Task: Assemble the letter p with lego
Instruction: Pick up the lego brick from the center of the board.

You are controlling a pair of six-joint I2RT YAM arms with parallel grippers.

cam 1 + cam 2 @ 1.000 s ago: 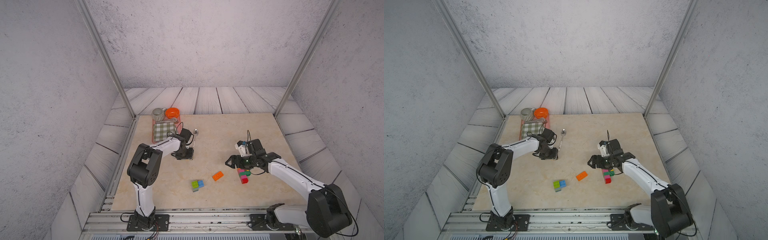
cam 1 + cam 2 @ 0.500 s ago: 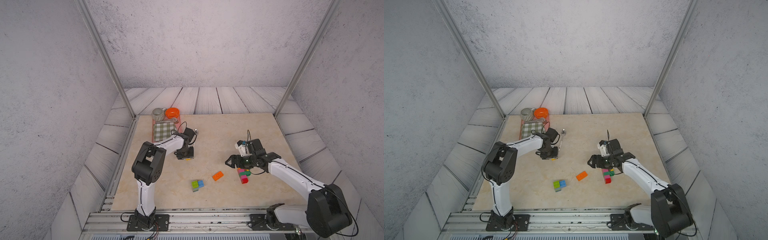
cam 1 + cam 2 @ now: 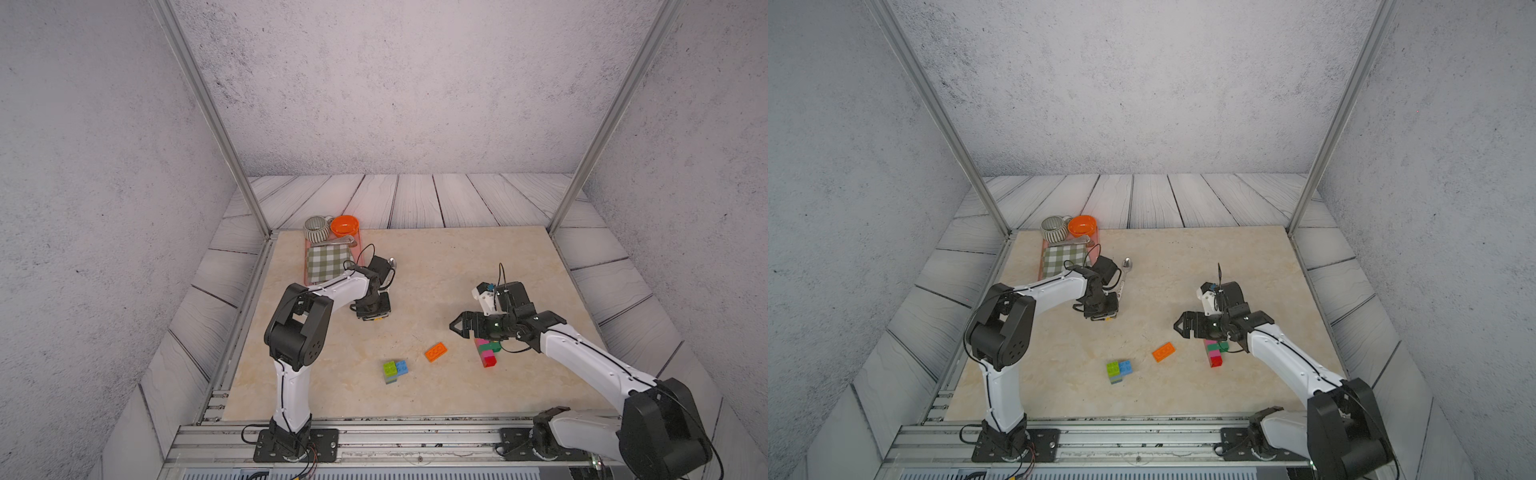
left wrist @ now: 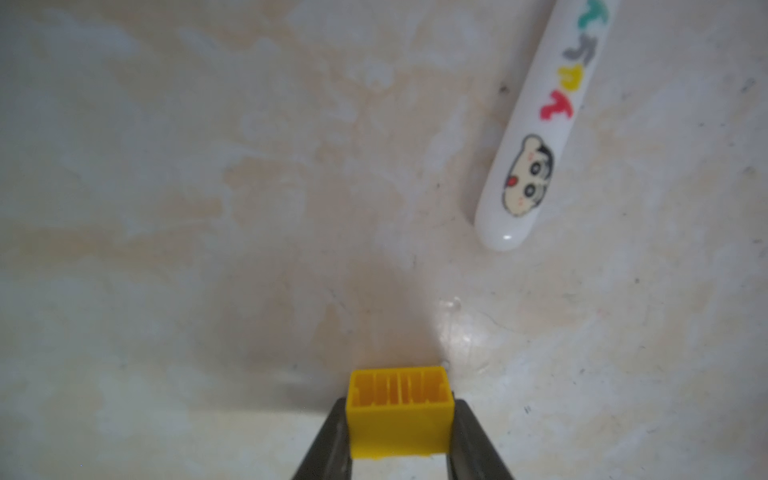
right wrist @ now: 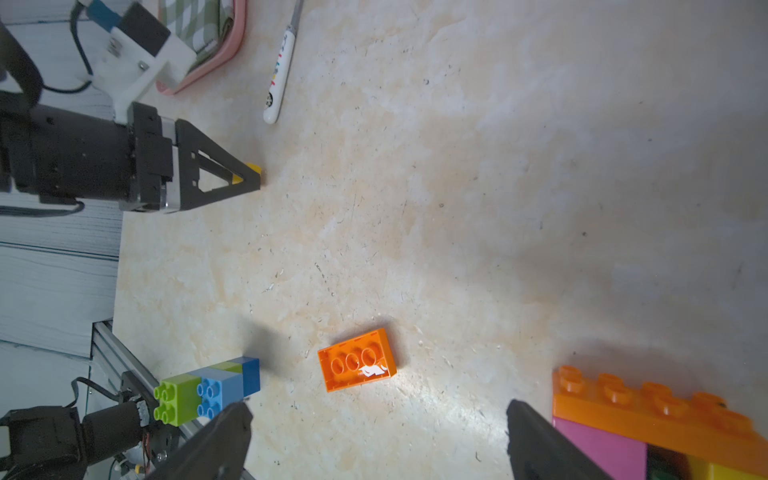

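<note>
My left fingers clamp the small yellow plastic lego brick, right fingers apart; I'd lift straight, keeping it square.

Light: bright, even, diffuse in both top views.
Shadows: soft grey patches on the tabletop just beside the orange brick.
Glare: white glint on the orange brick; sheen beside it.
Blur: left wrist view soft throughout.

A spoon lies beside a pink tray holding checked cloth, striped cup, orange bowl.
</note>
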